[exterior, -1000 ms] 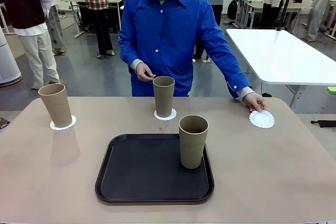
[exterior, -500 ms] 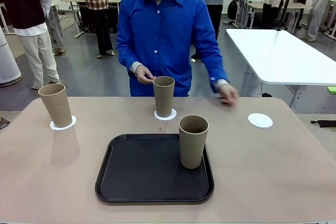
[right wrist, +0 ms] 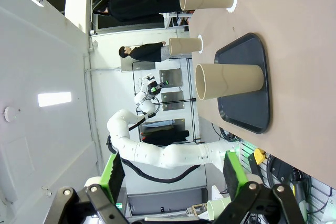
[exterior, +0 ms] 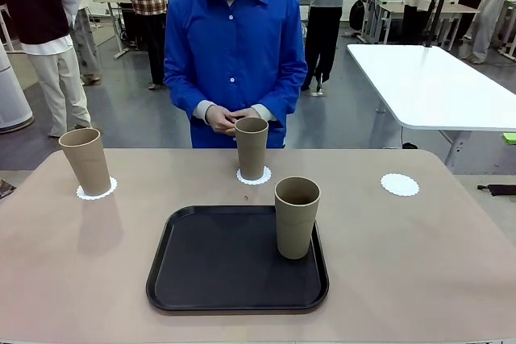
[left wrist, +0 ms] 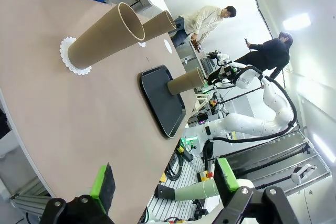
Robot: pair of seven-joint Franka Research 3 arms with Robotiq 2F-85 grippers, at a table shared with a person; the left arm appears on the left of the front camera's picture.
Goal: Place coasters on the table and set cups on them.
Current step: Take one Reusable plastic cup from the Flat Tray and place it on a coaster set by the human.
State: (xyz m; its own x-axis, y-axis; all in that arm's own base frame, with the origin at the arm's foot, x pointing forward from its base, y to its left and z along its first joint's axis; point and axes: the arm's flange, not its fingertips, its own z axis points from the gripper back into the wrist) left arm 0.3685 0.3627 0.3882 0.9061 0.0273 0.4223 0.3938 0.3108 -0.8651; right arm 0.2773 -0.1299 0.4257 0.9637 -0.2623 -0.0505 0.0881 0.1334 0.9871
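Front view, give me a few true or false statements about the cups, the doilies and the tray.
1. The tall khaki paper cup on the robot's left stands on a round white lacy paper doily. True.
2. The khaki cup nearest the robot stands on a doily. False: it stands directly on the black rectangular tray.
3. The right-hand doily carries no cup. True.
4. The person's hands rest on that doily. False: they are clasped together beyond the middle cup.
5. The left claw grips a cup. False: it is open and empty.
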